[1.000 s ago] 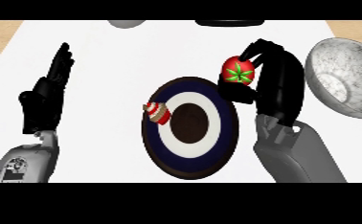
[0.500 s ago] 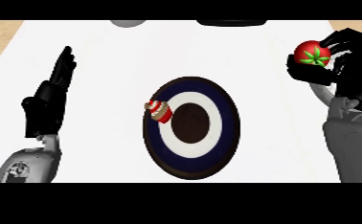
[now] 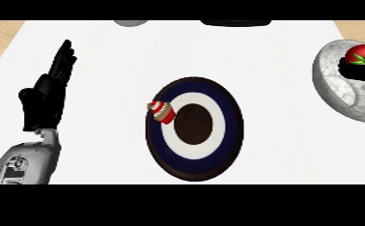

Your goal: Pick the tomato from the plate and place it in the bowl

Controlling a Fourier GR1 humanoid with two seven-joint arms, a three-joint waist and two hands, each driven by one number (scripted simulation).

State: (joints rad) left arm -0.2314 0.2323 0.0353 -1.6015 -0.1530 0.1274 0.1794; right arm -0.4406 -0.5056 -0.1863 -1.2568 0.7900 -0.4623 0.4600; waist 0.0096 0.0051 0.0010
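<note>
One thing changed: the tomato (image 3: 357, 59) is now held over the bowl (image 3: 335, 82) in the right hand, where half a second ago it was held further left.
Tomato: red with a green stalk star, at the 3 o'clock edge of the view, partly cut off by the frame; it sits in the right hand's black fingers, above the bowl.
Bowl: grey and marbled, well apart from the plate (image 3: 228, 138), toward 2 o'clock from it.
Right hand: partly in view at the right edge, its black fingers still holding the tomato.
Plate: dark blue rim, white ring, brown centre, in the middle of the counter (image 3: 107, 51); the tomato no longer rests on it.
Cupcake (image 3: 161, 112): small, red-and-white striped, on the plate's rim at 9 o'clock, in the same place as before.
Left hand (image 3: 44, 99): at 9 o'clock, fingers straight and pointing up, resting, grasping nothing, unmoved.
Meaning for the task: by this judgement the placing is not done yet, with the tomato still to be lowered into the bowl and released.
</note>
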